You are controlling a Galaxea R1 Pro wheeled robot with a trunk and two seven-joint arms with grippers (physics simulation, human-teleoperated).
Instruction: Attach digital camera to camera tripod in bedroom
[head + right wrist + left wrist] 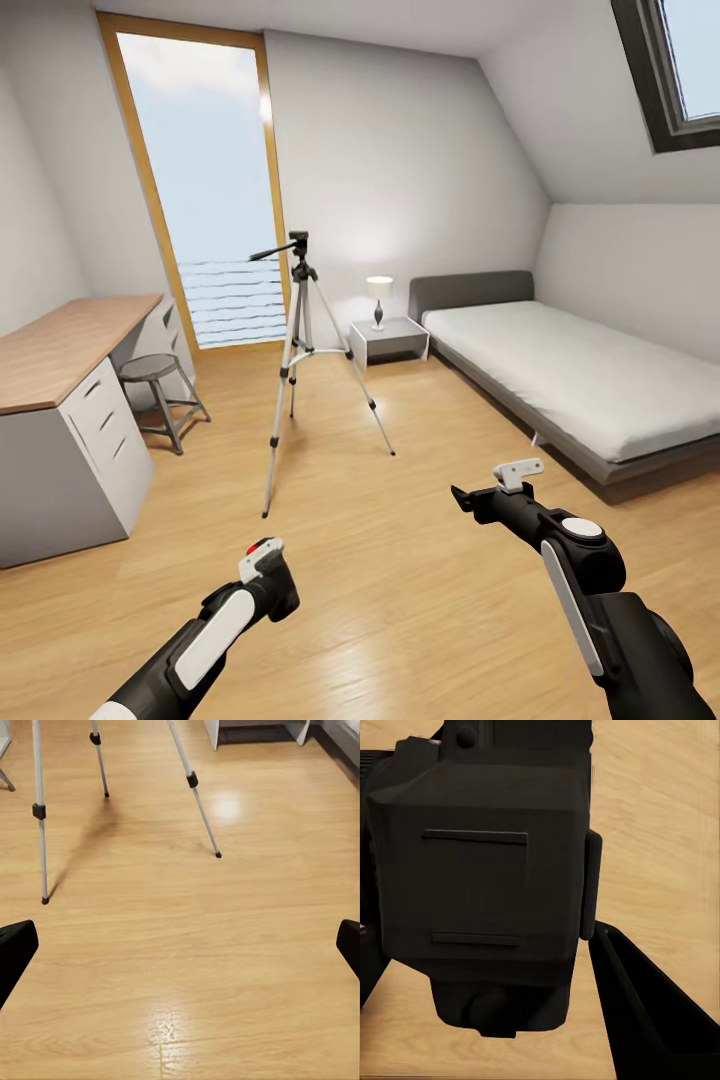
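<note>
Left wrist view shows the chunky black digital camera (484,881) clamped in the left gripper (510,967), rigid, fragile, best held by its body; right gripper (180,945) spread empty, silver-legged camera tripod (300,350) ahead.

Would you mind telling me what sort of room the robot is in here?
It looks like a bedroom, probably in an attic: a grey-framed bed, a nightstand carrying a small lamp, and a skylight in the sloped ceiling.
</note>
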